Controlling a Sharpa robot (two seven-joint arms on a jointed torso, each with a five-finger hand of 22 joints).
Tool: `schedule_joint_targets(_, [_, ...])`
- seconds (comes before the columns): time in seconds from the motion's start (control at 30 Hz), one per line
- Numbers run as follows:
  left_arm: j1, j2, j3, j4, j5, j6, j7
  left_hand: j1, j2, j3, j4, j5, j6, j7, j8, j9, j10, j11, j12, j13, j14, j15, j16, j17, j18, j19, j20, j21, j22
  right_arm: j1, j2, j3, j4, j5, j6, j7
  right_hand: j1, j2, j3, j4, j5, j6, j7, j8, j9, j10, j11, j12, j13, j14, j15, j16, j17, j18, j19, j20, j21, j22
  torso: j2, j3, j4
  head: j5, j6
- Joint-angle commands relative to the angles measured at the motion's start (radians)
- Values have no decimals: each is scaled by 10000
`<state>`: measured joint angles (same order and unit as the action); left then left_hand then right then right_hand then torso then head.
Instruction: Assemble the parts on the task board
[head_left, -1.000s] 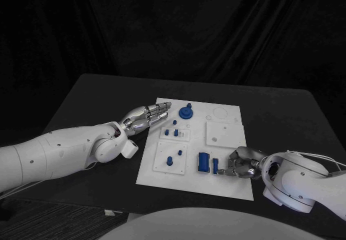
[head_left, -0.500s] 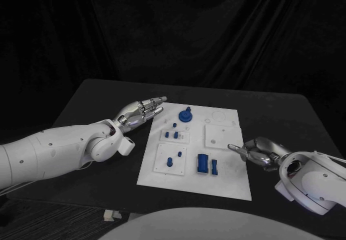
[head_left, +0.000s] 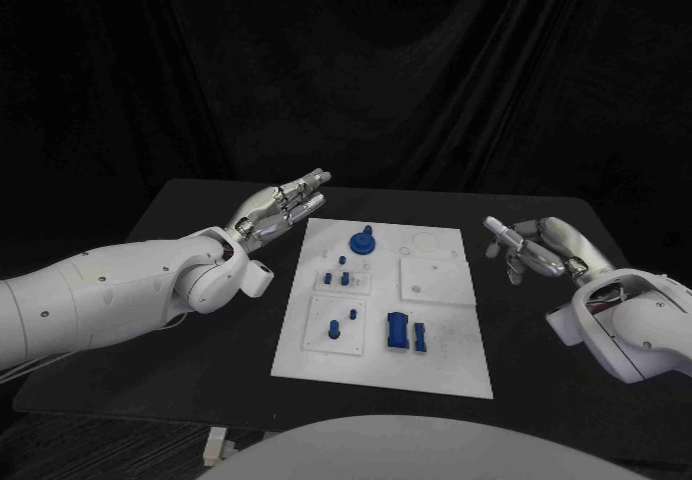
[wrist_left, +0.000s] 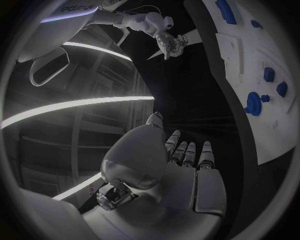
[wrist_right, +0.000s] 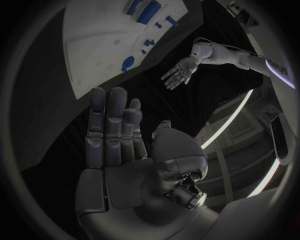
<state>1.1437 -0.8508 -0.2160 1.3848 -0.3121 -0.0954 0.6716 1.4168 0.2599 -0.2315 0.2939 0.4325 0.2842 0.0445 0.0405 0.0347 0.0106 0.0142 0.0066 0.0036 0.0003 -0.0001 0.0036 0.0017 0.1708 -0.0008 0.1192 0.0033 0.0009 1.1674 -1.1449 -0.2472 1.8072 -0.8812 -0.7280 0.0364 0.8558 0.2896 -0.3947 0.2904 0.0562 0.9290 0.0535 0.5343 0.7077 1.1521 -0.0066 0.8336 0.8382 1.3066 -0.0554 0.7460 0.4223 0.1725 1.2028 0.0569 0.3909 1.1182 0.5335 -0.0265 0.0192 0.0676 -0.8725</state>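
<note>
Both hands had drawn away from the task board (head_left: 387, 300) since the earlier frames: the right hand (head_left: 526, 247), which had been down at the board's near right corner beside the blue parts, was lifted clear over the bench (head_left: 548, 370) off the board's right edge, and the left hand (head_left: 277, 208) had risen from the board's far left corner to hover over the bench just off that corner. Each hand held nothing, the left hand's fingers (wrist_right: 106, 125) straight and the right hand's still partly curled. On the white board, near the middle of the bench, a round blue part with a peg (head_left: 362, 240) stood by the far edge, small blue pegs (head_left: 340, 275) sat in the left-hand plate below it, and two upright blue blocks (head_left: 405, 333) stood side by side toward the near edge.
</note>
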Motion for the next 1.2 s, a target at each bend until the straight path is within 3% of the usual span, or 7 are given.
schedule_joint_targets(0.03, [-23, 137, 7, -97, 11, -174, 1031, -95, 17, -52, -5, -69, -111, 2, -65, -12, -43, -44, -49, -18, -3, -4, -36, -17, 84, 8, -65, -33, -9, -185, 76, -6, -208, 2103, -963, 2688, 111, 3, -93, 9, -13, -277, 331, -478, -572, -685, 391, -1447, -1172, -529, 376, -1695, -564, 51, -394, 337, -1224, -940, -175, 56, -55, -97, -1])
schedule_joint_targets(0.17, [-55, 196, 7, -126, 11, -149, 1023, -93, 29, -53, -7, -58, -118, -5, -67, -12, -49, -51, -50, -20, -3, 8, -36, -17, 82, 8, -53, -33, -9, -332, 213, -6, -416, 2934, -832, 3555, 545, -41, -178, -11, 48, -1184, 1276, -1265, -1794, -2752, 1441, -3958, -3264, -2464, 1520, -4568, -1744, -140, -1855, 1301, -3302, -2796, -233, 68, -121, -147, -1])
schedule_joint_targets(0.4, [-151, 345, 6, -251, 11, -11, 970, -70, 69, -46, -11, 2, -174, -11, -75, -17, -63, -52, -54, -23, -3, 41, -36, -17, 79, 8, 1, -33, -9, -575, 316, -7, -662, 3908, -235, 4396, 985, 1, -247, 11, 147, -2493, 1333, -2065, -3626, -5138, 2249, -5216, -5798, -5229, 2556, -6302, -3255, -265, -4835, 2195, -3287, -5687, -468, 15, -254, -126, -1])
schedule_joint_targets(0.43, [-133, 325, -9, -247, 0, -65, 22, -4255, -775, 695, -882, -1310, -935, -445, -405, -347, -106, -142, -66, -36, -3, 1, -36, -17, -513, 8, -357, -33, -9, -530, 311, -12, -632, 2916, -441, 3373, -1933, -883, 1049, -858, -562, -4450, 765, -3008, -4515, -6867, 1595, -6161, -6422, -7377, 1924, -6610, -3445, -640, -6767, 1304, -3909, -7090, -328, 46, -184, -120, 0])
schedule_joint_targets(0.57, [-152, 334, 43, -197, 74, -224, -15, -5253, -903, 835, -1072, -1587, -1149, -445, -405, -347, -106, -142, -66, -36, -3, 1, -36, -17, -513, 8, -385, -33, -9, -547, 401, 55, -679, 3075, -440, 3413, -5008, -1750, 2443, -1858, -562, -6845, -535, -4160, -5816, -9218, 849, -7210, -7427, -10229, 1268, -7460, -4223, -1725, -9478, 426, -3909, -9194, -315, 52, -184, -136, 80])
schedule_joint_targets(0.67, [-200, 357, 173, -71, 262, -626, -107, -6362, -1113, 1041, -1285, -1927, -1360, -445, -405, -347, -106, -142, -66, -36, -3, 1, -36, -17, -642, 8, -471, -33, -9, -591, 628, 224, -797, 3477, -439, 3512, -6613, -2896, 3130, -2904, -562, -7954, -535, -5343, -7077, -10261, 66, -8336, -8382, -11515, 554, -7460, -4223, -1725, -10637, -569, -3909, -10095, -283, 69, -185, -177, 280])
schedule_joint_targets(1.2, [-736, 612, 1617, 1327, 2340, -5075, -1131, -10101, -1820, 2315, -2084, -3079, -2031, -445, -405, -347, -106, -142, -66, -36, -3, 1, -36, -17, -1708, 8, -1192, -33, -9, -1055, 3032, 2012, -2050, 7722, -424, 4566, -8558, -2896, 3947, -2904, -562, -9290, -535, -5343, -7077, -11521, 66, -8336, -8382, -13066, 554, -7460, -4223, -1725, -12028, -569, -3909, -11182, 42, 232, -191, -593, 2318])
